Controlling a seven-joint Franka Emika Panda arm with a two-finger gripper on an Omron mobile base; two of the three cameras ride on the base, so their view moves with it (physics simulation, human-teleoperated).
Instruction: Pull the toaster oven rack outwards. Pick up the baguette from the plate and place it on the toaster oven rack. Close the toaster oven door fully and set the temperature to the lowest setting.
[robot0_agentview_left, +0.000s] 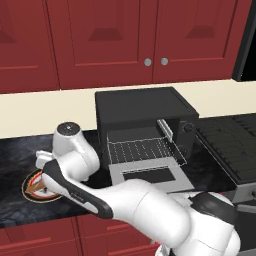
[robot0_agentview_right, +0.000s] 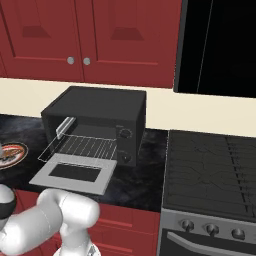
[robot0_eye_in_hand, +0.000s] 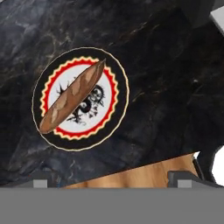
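From the left base view I saw the oven (robot0_agentview_left: 145, 117) near the middle of the frame, on the dark counter (robot0_agentview_left: 20, 150) under red cabinets (robot0_agentview_left: 105, 35). Its door (robot0_agentview_left: 150, 175) lay folded down flat in front of it, and the rack (robot0_agentview_left: 142, 150) stuck out of the cavity over the door. In the right base view the same oven (robot0_agentview_right: 100, 112) sat left of centre with the door (robot0_agentview_right: 75, 172) down, the rack (robot0_agentview_right: 82, 146) drawn out above it, and two knobs (robot0_agentview_right: 125, 134) stacked on its right panel; the stove (robot0_agentview_right: 215, 170) filled the right side. The plate (robot0_agentview_left: 31, 189) lay at the left edge of the left base view, low in the frame, partly behind my arm, and just peeked in at the left edge of the right base view (robot0_agentview_right: 10, 152). In the hand view the plate (robot0_eye_in_hand: 114, 114) sat upper left of centre on the counter, with the baguette (robot0_eye_in_hand: 72, 96) lying across it on a diagonal, one end low at the left, the other reaching the plate's upper rim. My gripper (robot0_eye_in_hand: 113, 179) hung well above it, fingers spread wide and holding nothing; only the fingertips (robot0_eye_in_hand: 183, 178) showed at the bottom edge, clear of the bread. A strip of wood floor (robot0_eye_in_hand: 148, 173) showed between them.
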